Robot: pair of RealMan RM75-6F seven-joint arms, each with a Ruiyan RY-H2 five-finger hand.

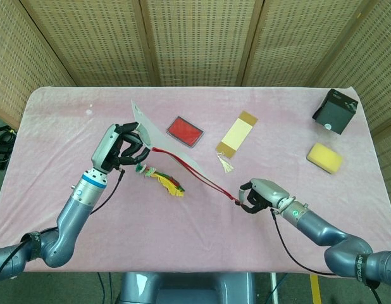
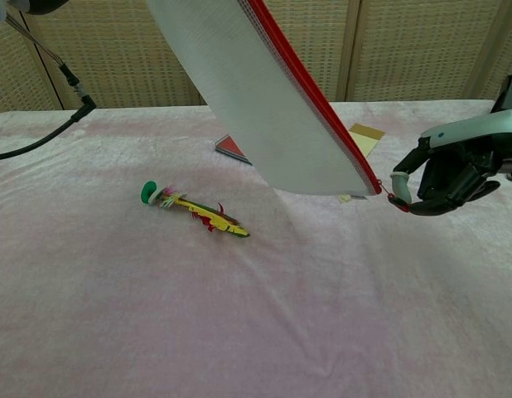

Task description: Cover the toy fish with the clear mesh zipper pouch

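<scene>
The toy fish (image 1: 164, 180) (image 2: 198, 212), yellow and red with a green end, lies on the pink tablecloth. The clear mesh zipper pouch (image 1: 176, 158) (image 2: 272, 108), white mesh with a red zipper edge, hangs tilted in the air above and behind the fish, not touching it. My left hand (image 1: 123, 145) grips the pouch's upper left end, left of the fish. My right hand (image 1: 262, 195) (image 2: 455, 174) pinches the low zipper corner, well to the right of the fish near the table's front.
A red flat case (image 1: 184, 130) (image 2: 233, 148) and a yellow card with brown ends (image 1: 237, 134) (image 2: 364, 137) lie behind the pouch. A yellow sponge (image 1: 324, 157) and a black box (image 1: 335, 111) sit at the far right.
</scene>
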